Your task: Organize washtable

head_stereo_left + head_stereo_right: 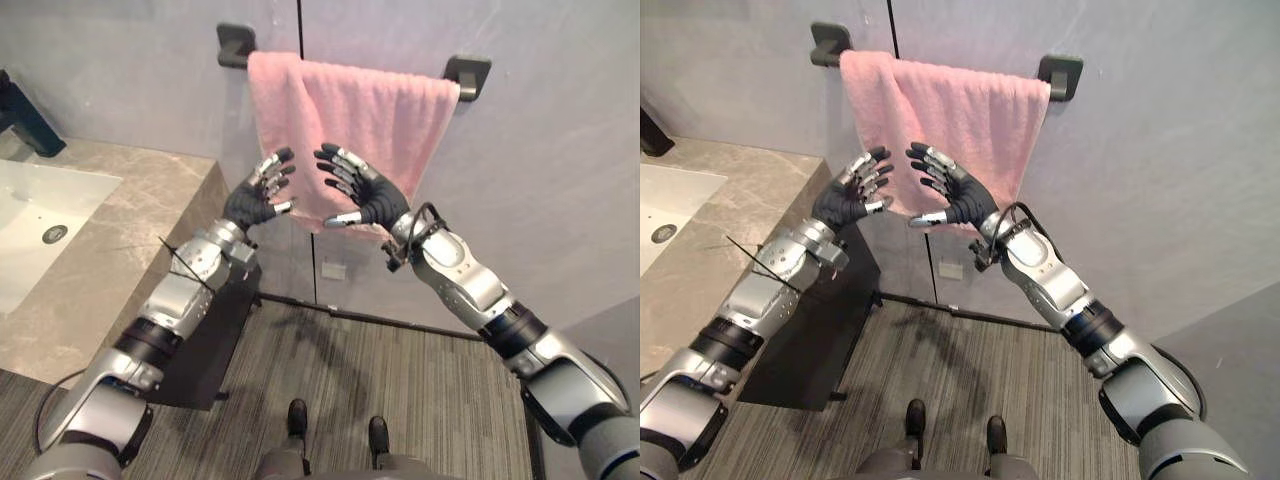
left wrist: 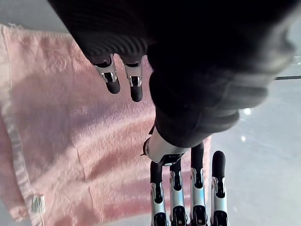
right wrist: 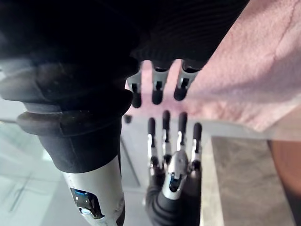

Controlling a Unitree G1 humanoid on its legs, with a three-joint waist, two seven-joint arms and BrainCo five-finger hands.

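Left eye view | my left hand [image 1: 252, 203] and right hand [image 1: 374, 203] splayed, empty, facing pink towel [image 1: 400, 115] at 12 o'clock | likely poised to straighten it

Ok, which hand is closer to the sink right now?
Left. The left hand is raised before the pink towel, on the side toward the sink; the right hand is beside it, farther away.

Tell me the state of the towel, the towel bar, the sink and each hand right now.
pink towel: draped over the bar, hanging loose, held by neither hand.
towel bar: fixed to the wall, carrying the towel.
left hand: open, fingers straight, raised before the towel.
right hand: open, fingers spread, palm facing the left hand.
sink: no water visible in the basin.
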